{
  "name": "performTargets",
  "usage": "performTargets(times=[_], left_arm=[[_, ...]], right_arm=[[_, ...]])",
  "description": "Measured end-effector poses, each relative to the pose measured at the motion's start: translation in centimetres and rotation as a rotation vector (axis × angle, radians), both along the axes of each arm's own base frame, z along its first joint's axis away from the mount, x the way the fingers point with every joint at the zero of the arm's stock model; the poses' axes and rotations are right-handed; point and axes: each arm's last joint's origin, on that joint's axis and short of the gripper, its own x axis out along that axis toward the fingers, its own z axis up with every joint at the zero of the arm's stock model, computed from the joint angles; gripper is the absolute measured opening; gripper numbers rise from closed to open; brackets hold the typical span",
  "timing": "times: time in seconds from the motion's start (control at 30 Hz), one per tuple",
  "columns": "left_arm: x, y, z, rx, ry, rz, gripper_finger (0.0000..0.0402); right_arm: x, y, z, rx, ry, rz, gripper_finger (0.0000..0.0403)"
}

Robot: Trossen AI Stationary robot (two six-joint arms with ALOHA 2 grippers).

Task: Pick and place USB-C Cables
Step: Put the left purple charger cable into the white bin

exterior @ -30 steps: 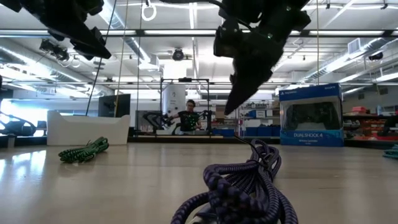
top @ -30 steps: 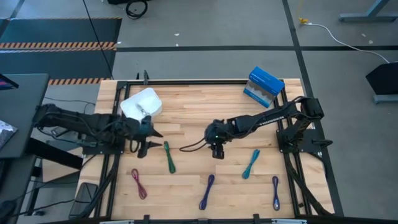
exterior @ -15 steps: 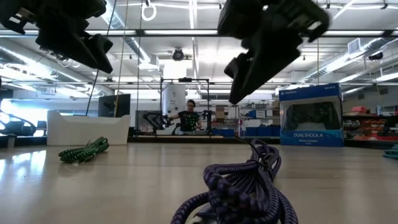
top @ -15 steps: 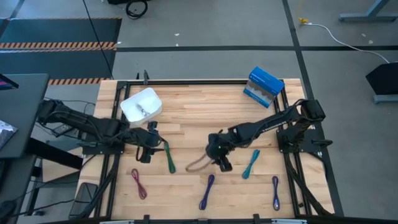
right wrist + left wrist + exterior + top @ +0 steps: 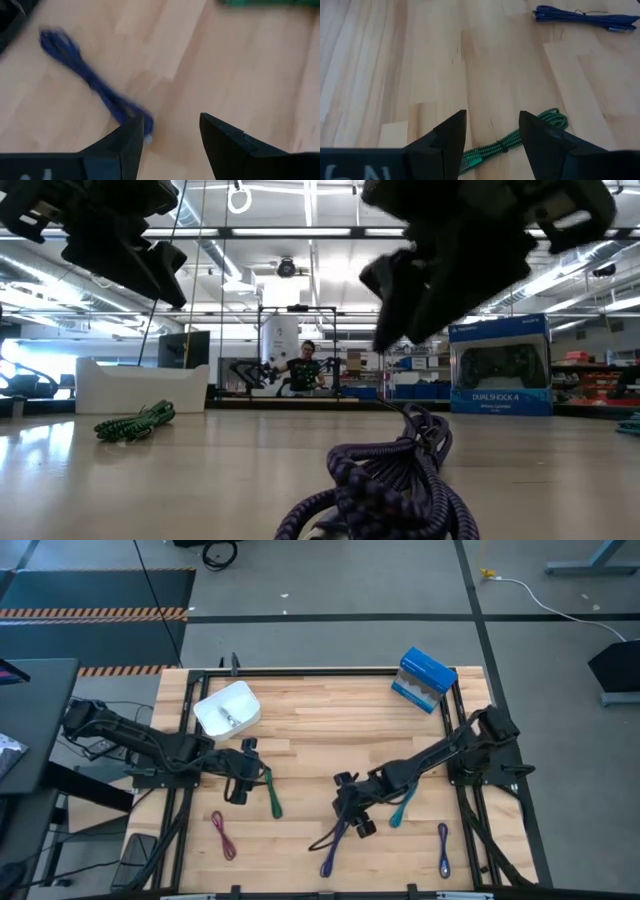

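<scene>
Cables (image 5: 273, 793) on table: five, plus one in tray (image 5: 243, 716).

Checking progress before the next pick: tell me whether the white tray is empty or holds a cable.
Not empty: the white tray holds one small whitish cable, seen in the high view.

5 coiled USB-C Cables lie flat on the wood: green (image 5: 272, 793), magenta (image 5: 223, 835), purple (image 5: 333, 847), teal (image 5: 403, 803), purple (image 5: 443, 848).
</scene>
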Motion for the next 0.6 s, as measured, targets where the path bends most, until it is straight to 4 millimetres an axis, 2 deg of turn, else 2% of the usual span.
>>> performTargets(times=[0.17,0.6], left_arm=[[0.0,-0.2,0.1,-0.023,-0.013,0.007,0.019],[-0.1,-0.9,0.1,-0.051,-0.017,-0.006,0.0187]], right_arm=[[0.5,0.7,-2.2,0.005,0.034,0.017,0.0199],[0.6,2.5,-4.5,0.05,0.061,0.047,0.0184]])
